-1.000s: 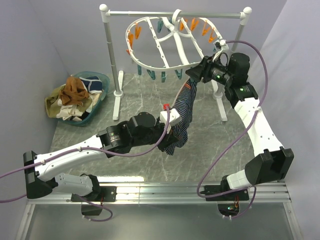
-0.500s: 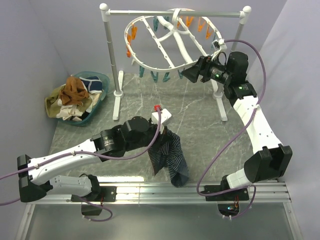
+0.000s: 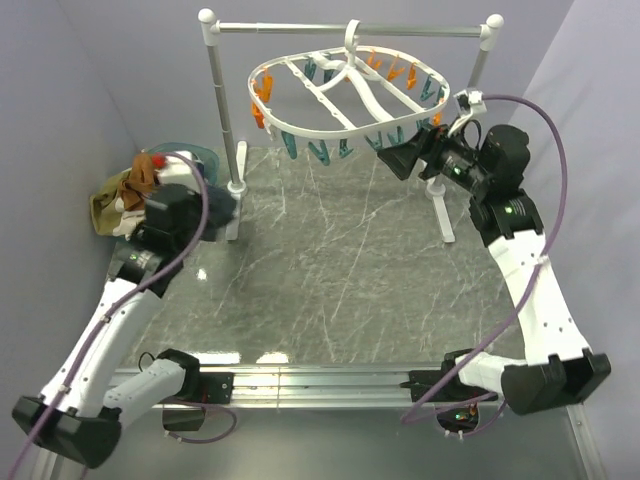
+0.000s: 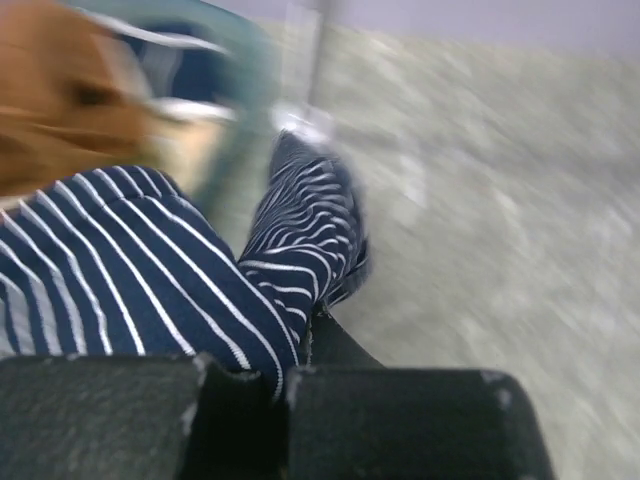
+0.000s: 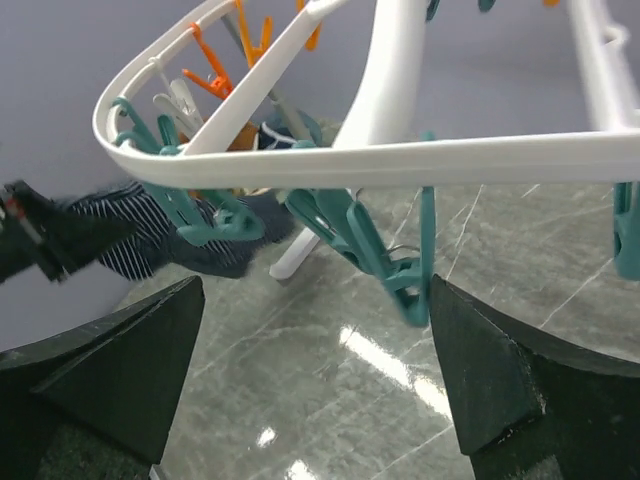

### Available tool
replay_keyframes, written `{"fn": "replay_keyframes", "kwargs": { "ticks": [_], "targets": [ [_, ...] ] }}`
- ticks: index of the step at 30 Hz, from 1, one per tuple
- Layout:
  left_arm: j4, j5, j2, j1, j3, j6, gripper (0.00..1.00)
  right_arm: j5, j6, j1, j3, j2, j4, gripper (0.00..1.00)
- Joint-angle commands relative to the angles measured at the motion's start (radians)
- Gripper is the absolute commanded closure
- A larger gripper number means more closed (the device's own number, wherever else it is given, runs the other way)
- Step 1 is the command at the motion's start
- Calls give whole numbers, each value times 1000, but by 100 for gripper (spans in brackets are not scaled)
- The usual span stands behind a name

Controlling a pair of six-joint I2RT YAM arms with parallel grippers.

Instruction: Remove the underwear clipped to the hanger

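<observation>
Left wrist view is smeared by motion blur. The teal basket [image 4: 245,80] and a brown cloth [image 4: 50,90] read as colour only.

Left gripper [image 4: 245,405]: black fingers [image 4: 100,420] cut off at the frame's bottom edge, pinching a fold of the dark striped underwear [image 4: 130,285]. The rest of the cloth trails off toward the basket.

From the top camera those fingers sit hidden behind the wrist body. Other briefs [image 3: 145,178] are heaped in the basket, partly covered by it.

The left arm is swung to the far-left corner of the counter [image 3: 340,280], forearm slanting up to the basket.

The right arm reaches high. Right gripper [image 3: 402,152]: fingers spread wide just below the rim of the hanger [image 3: 362,95], with a teal clothespin [image 5: 375,255] dangling between them. Whether it touches a finger is unclear.

The hanger is hooked on the rail stand [image 3: 220,100].
</observation>
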Motion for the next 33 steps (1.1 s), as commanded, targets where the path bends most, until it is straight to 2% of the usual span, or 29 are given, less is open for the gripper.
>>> {"fn": "replay_keyframes", "kwargs": {
  "ticks": [1,4,10,13,19,21,27,31,32,33],
  "targets": [
    [76,28,14,227,98,101,100,62,25,-8,-64,-80,-1,0],
    [149,119,118,405,199,118,100,83,48,-9,-113,-123,-7,0],
    [238,216,437,567,493,102,100,83,60,-8,-197,-197,-49,0],
    [312,254,569,634,612,58,100,88,46,-8,-222,-235,-97,0],
    [335,298,801,658,787,64,100,134,20,-9,-265,-329,-178,0],
    [340,326,861,659,766,43,100,160,46,-8,-288,-361,-165,0],
    [355,421,1013,659,547,-23,100,148,94,-8,-352,-379,-129,0],
    [349,440,1128,664,496,-60,99,146,92,-6,-354,-386,-128,0],
    [347,449,1157,664,494,-72,92,151,89,-8,-352,-392,-139,0],
    [346,453,1171,664,497,-77,73,152,83,-8,-352,-396,-145,0]
  ]
}}
